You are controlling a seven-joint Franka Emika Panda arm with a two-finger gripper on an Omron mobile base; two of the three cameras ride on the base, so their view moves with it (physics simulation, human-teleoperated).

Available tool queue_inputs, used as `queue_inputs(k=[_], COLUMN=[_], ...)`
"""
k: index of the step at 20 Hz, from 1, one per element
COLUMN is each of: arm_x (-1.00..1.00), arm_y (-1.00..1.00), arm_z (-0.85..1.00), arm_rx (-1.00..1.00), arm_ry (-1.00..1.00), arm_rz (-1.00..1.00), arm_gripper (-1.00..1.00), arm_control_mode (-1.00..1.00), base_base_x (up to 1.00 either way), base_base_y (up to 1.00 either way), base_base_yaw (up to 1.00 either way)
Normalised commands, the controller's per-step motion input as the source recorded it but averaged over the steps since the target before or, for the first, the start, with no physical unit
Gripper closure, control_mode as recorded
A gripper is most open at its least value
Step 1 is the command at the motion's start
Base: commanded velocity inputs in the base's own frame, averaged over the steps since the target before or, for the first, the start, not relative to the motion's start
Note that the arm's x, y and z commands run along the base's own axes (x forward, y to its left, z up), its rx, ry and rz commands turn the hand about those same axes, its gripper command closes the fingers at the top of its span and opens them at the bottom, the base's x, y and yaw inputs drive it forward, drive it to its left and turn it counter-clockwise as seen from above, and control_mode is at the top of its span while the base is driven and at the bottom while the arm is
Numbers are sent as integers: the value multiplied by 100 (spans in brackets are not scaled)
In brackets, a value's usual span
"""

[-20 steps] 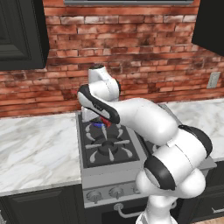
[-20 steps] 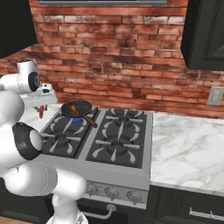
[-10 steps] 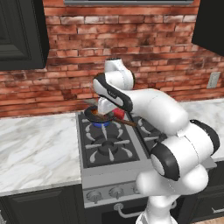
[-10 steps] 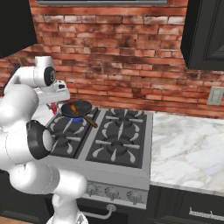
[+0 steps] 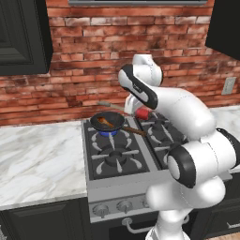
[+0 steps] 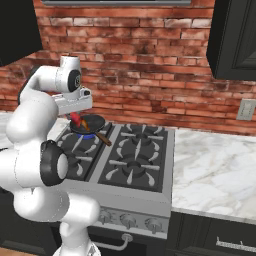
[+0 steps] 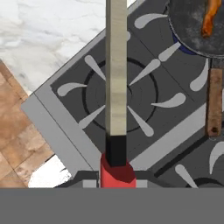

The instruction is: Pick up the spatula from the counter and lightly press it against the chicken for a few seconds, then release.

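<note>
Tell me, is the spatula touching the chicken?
Apart. The hand view shows the spatula over a burner, with bare stove between it and the chicken.

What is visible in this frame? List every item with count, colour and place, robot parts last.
Spatula: one, red grip, pale blade, held over a stove burner beside the pan.
Chicken: one piece, orange-brown, in the pan.
Pan: one, dark, wooden handle, on the rear-left burner.
Stove: one, grey with black grates, between the counters.
Counter: white marble, both sides of the stove.
Wall: red brick, behind the stove.
Upper cabinets: two, black, at either top corner.
Outlet: one, pale, on the brick at right.
Arm: one, white with dark joints.
Gripper: one, shut on the spatula.
</note>
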Motion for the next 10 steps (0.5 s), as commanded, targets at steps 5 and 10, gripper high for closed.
queue_inputs(k=[5, 10], arm_x=[5, 6], arm_y=[-44, -44], arm_z=[6, 2], arm_rx=[0, 0], arm_ry=[0, -1], arm_rz=[29, 30], arm_gripper=[100, 100], arm_control_mode=[-100, -100], base_base_x=[0, 0], base_base_y=[0, 0], base_base_yaw=[0, 0])
